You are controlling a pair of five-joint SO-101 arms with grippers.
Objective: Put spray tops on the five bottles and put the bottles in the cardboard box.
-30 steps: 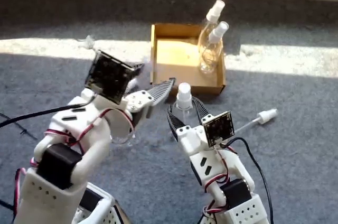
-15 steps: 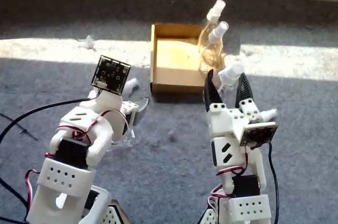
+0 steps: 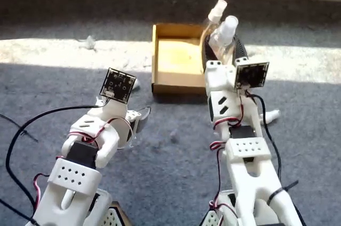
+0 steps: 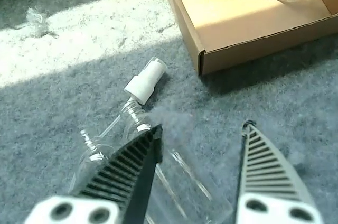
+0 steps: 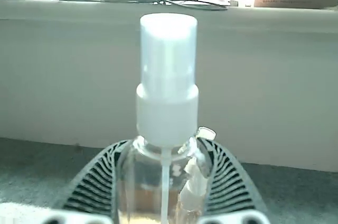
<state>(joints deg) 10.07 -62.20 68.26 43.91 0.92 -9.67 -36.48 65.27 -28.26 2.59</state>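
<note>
The right tool (image 3: 224,46) is clamped on an upright spray-topped bottle (image 5: 166,102) above the right side of the cardboard box (image 3: 173,58), while the left tool (image 4: 198,131), jaws apart, hangs over a lying uncapped bottle (image 4: 141,84) and a second clear bottle (image 4: 92,158) on the carpeted bench near the box's corner.

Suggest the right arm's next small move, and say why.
Probably lower the clear plastic bottle with white spray top into the brown cardboard box: the right gripper holds it capped, seemingly above the box, beside another capped bottle.
</note>
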